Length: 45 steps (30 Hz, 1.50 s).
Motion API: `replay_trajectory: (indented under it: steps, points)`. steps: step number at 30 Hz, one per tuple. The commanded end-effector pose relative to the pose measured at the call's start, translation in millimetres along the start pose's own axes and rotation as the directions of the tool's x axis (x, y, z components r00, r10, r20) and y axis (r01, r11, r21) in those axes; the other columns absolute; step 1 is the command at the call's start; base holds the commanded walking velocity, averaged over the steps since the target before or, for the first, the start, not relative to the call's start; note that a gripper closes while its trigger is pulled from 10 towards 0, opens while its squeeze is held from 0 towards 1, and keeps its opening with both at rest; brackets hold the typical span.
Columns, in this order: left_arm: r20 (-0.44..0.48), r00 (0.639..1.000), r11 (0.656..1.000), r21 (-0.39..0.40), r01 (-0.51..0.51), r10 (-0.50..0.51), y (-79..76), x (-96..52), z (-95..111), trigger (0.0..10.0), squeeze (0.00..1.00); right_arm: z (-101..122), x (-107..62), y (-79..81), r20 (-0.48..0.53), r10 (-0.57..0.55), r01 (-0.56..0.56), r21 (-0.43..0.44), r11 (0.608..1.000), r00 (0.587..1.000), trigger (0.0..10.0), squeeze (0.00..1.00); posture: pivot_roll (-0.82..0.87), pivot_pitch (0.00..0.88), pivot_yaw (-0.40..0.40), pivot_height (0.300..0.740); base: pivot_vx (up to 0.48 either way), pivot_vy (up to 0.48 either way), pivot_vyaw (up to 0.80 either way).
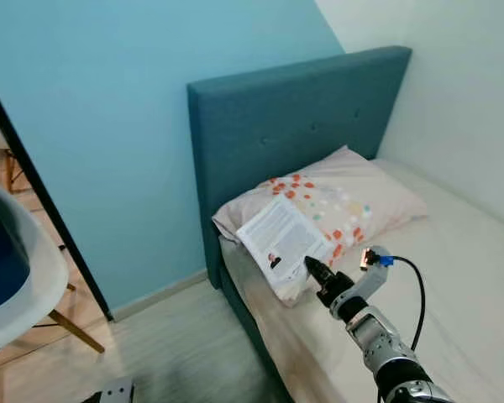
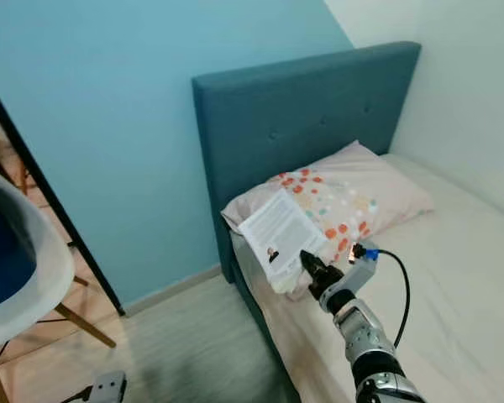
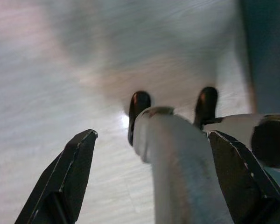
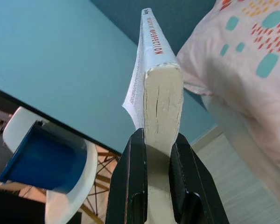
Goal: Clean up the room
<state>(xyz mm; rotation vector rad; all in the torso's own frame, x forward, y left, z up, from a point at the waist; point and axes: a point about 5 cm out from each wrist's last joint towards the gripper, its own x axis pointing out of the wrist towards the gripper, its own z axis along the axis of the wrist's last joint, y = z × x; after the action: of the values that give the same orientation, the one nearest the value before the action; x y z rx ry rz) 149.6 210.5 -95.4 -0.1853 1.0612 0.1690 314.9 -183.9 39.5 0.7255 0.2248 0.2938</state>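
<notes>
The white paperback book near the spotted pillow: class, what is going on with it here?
The robot's right hand is shut on the bottom edge of a white paperback book, holding it up over the near corner of the cream bed, in front of a pale pillow with coloured spots. The teal padded headboard stands behind. The left hand hangs open over the pale wooden floor.

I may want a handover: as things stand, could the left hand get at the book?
Probably not without repositioning. The left hand hangs low, fingers apart, pointing at the floor, while the book is clamped in the right hand up over the bed edge, by the pillow.
</notes>
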Motion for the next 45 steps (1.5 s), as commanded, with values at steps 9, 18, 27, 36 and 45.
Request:
replay_trajectory:
  steps: [9,18,27,36,45]
  points:
    - [-0.012,0.999,0.999,-0.023,-0.032,0.032,6.8,-1.0,-2,10.0,0.00,-5,-6.8,-11.2,-0.064,-0.081,0.081,-0.005,0.997,0.995,10.0,0.00,-0.09,0.000,-0.022,0.731,0.000,0.000,0.00]
    - [0.034,0.998,0.996,-0.069,-0.056,0.058,9.7,-0.8,7,10.0,0.00,-1,-8.3,-15.0,-0.060,-0.100,0.102,0.028,0.994,0.993,10.0,0.00,-0.09,0.000,-0.028,0.696,0.000,0.000,0.00]
    - [0.240,0.963,0.992,-0.055,-0.113,0.123,17.3,-2.3,64,10.0,0.00,6,-24.8,-33.1,-0.079,-0.140,0.145,0.053,0.988,0.987,10.0,0.00,-0.09,0.000,-0.027,0.651,0.000,0.000,0.00]
    - [0.348,0.928,0.991,-0.068,-0.119,0.135,14.7,-5.8,99,10.0,0.00,16,-30.4,-40.3,-0.053,-0.169,0.172,0.055,0.984,0.984,10.0,0.00,-0.09,0.000,-0.017,0.626,0.000,0.000,0.00]
    - [0.359,0.926,0.993,-0.017,-0.116,0.114,7.6,-4.8,98,10.0,0.00,18,-33.2,-43.2,-0.036,-0.180,0.182,0.069,0.981,0.983,10.0,0.00,-0.08,0.000,-0.011,0.586,0.000,0.000,0.00]
